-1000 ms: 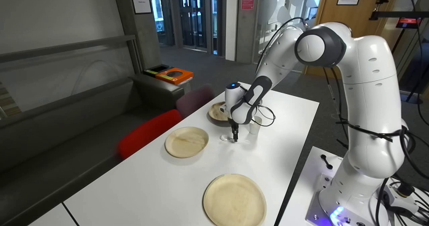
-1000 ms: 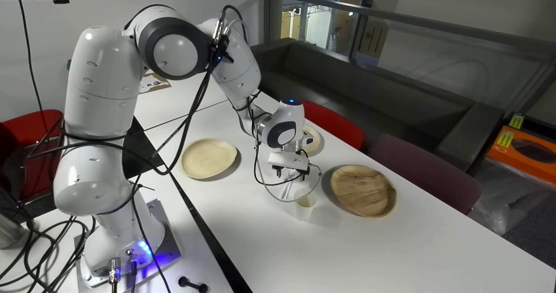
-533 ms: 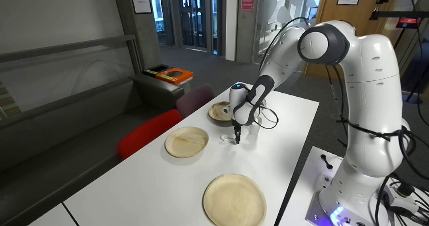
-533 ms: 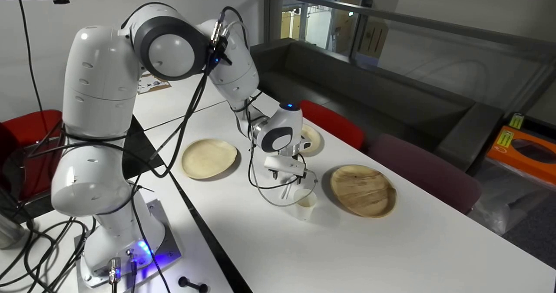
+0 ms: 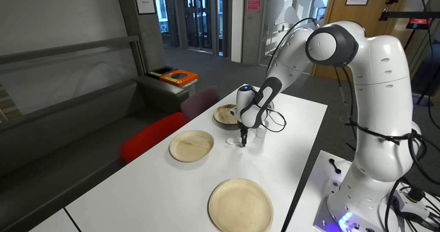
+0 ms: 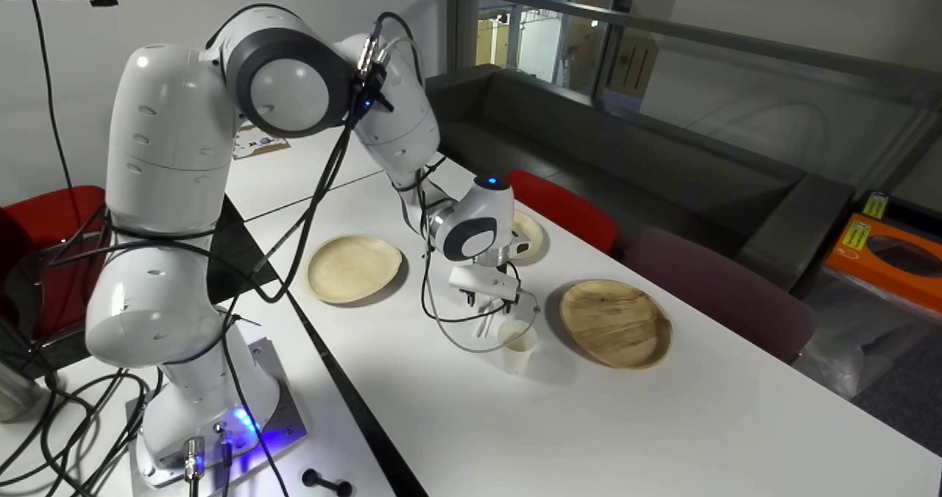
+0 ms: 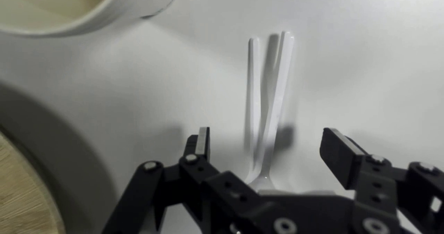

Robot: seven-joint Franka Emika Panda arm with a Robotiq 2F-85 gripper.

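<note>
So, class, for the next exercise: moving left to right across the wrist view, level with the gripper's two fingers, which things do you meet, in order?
Wooden plate → one black finger → shorter-looking white handle → longer-looking white handle → opposite black finger.

Red chair (image 5: 153,136) and purple chair (image 5: 200,103) beside a grey sofa (image 5: 79,130)

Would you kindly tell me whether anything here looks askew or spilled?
Only slightly: near the cup, one white utensil slants away from the other, so they lie splayed rather than parallel. I see no spill or damage.
</note>
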